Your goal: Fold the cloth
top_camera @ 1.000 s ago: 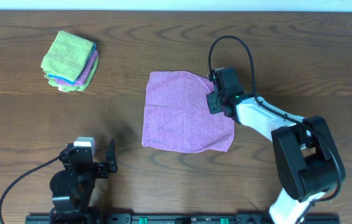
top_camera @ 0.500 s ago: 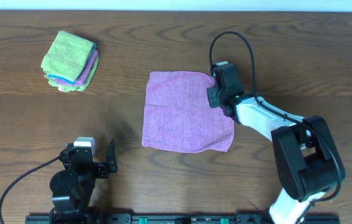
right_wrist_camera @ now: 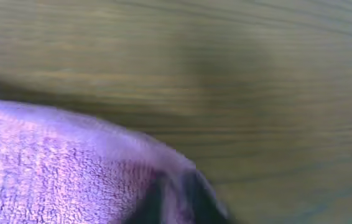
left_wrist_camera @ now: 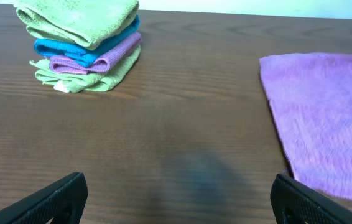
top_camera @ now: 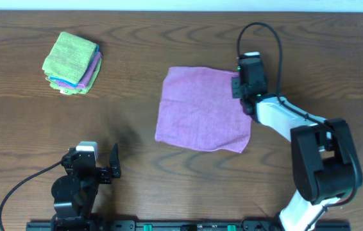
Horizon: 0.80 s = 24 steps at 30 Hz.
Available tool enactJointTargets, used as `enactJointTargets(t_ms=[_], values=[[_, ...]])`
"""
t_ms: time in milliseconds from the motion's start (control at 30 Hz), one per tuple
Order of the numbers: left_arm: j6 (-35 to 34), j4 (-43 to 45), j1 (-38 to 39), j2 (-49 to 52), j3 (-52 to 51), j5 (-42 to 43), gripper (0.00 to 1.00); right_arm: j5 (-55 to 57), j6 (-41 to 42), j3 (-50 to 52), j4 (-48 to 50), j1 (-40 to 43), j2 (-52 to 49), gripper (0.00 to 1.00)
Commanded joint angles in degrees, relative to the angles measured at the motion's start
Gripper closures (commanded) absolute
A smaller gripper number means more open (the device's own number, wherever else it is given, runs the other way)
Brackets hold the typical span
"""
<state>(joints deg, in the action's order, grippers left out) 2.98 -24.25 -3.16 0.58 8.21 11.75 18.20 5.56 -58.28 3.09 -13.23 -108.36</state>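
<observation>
A purple cloth (top_camera: 204, 108) lies spread flat on the wooden table, right of centre. My right gripper (top_camera: 238, 85) is at its far right corner and is shut on the cloth; the right wrist view shows the purple cloth (right_wrist_camera: 51, 168) bunched around the dark fingertips (right_wrist_camera: 176, 202). My left gripper (top_camera: 104, 168) is open and empty near the table's front edge, left of the cloth. In the left wrist view the cloth's left edge (left_wrist_camera: 325, 118) lies ahead to the right, between and beyond the open fingers (left_wrist_camera: 179, 199).
A stack of folded cloths (top_camera: 72, 63), green on top with blue and purple below, sits at the far left; it also shows in the left wrist view (left_wrist_camera: 86, 43). The right arm's black cable (top_camera: 258, 32) loops above the cloth's far corner.
My right gripper has moved right and a little away, dragging the purple cloth to the right with it. The left arm has not moved.
</observation>
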Motion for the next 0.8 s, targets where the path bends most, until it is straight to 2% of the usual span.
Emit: enactJointTargets(t_ms=[0,33,200,333,467,567,600,633,700,733,767], values=[[-0.22,-0.44,0.13,-0.33,-1.07,-0.13,0.05,1.29,0.13,-0.57,0.28,1.55,-0.52,0.18],[-0.22,-0.44,0.13,-0.33,-1.07,-0.11,0.04,1.33,0.13,-0.57,0.13,1.68,-0.52,0.01],[-0.22,-0.44,0.13,-0.33,-1.07,-0.13,0.05,1.42,0.7,-0.57,-2.19,1.6,-0.24,0.01],[-0.22,-0.44,0.13,-0.33,-1.07,-0.11,0.05,1.31,5.73,-0.59,-8.24,1.51,2.73,0.01],[-0.22,-0.44,0.13,-0.33,-1.07,-0.11,0.05,-2.93,8.85,-0.59,-18.05,1.46,10.32,0.01],[-0.22,-0.44,0.13,-0.33,-1.07,-0.11,0.05,-9.2,10.29,-0.59,-24.65,1.4,17.9,0.06],[-0.22,-0.44,0.13,-0.33,-1.07,-0.11,0.05,-11.02,10.27,-0.59,-26.03,1.31,19.74,0.11],[-0.22,-0.44,0.13,-0.33,-1.07,-0.11,0.05,-13.64,10.27,-0.59,-28.22,1.09,22.4,0.25],[-0.22,-0.44,0.13,-0.33,-1.07,-0.11,0.05,-17.16,10.29,-0.59,-32.02,0.44,25.94,0.79],[-0.22,-0.44,0.13,-0.33,-1.07,-0.11,0.05,-18.53,10.56,-0.57,-34.77,-0.15,27.58,0.99],[-0.22,-0.44,0.13,-0.33,-1.07,-0.11,0.05,-18.69,11.52,-0.57,-37.03,-0.72,28.44,0.98]])
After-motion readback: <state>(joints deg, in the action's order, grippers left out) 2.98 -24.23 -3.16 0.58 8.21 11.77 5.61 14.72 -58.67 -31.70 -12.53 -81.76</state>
